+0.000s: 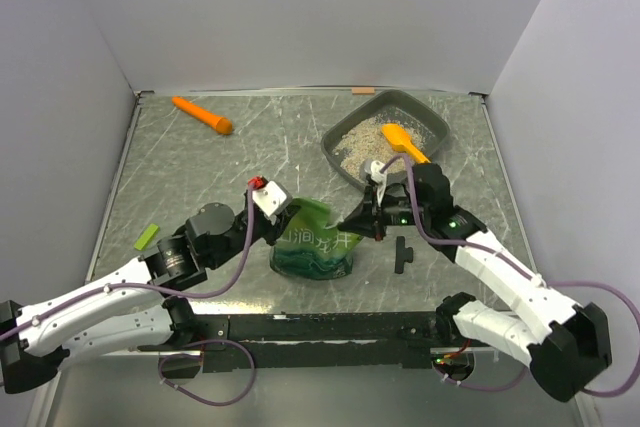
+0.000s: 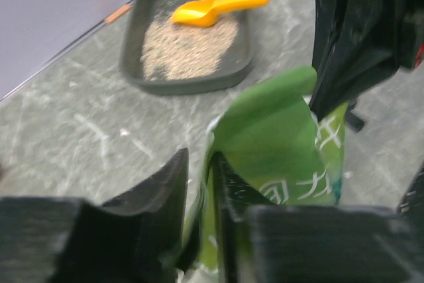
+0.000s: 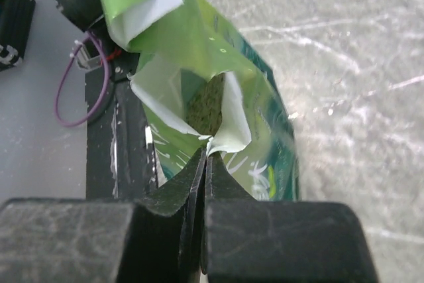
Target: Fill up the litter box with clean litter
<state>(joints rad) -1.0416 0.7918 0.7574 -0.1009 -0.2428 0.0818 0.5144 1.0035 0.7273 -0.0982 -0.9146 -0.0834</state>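
We note the green bag (image 1: 315, 242) standing upright at the near middle of the counter (image 1: 200, 172), between the two arms, with its mouth drawn from both sides. We judge this is meant to spread the opening before the bag is tipped toward the litter box (image 1: 432, 119). The litter box sits at the far side of the counter, right of centre, behind the bag. It holds a thin patch of clean litter (image 1: 362, 142), with an orange scoop (image 1: 403, 141) lying on it. The right pincer (image 3: 207, 156) is fully closed on the bag's rim, the pale inner film nipped at its tips. The left pincer (image 2: 199, 164) stands a little apart with the bag's other edge in the slot; to us it looks loose rather than clamped, though that view is blurred. Only the right wrist view looks down the bag's mouth, where dark speckled granules show; the overhead view hides them. The left wrist view shows bare grey floor around the patch in the box, so we reckon the filling is far from done.
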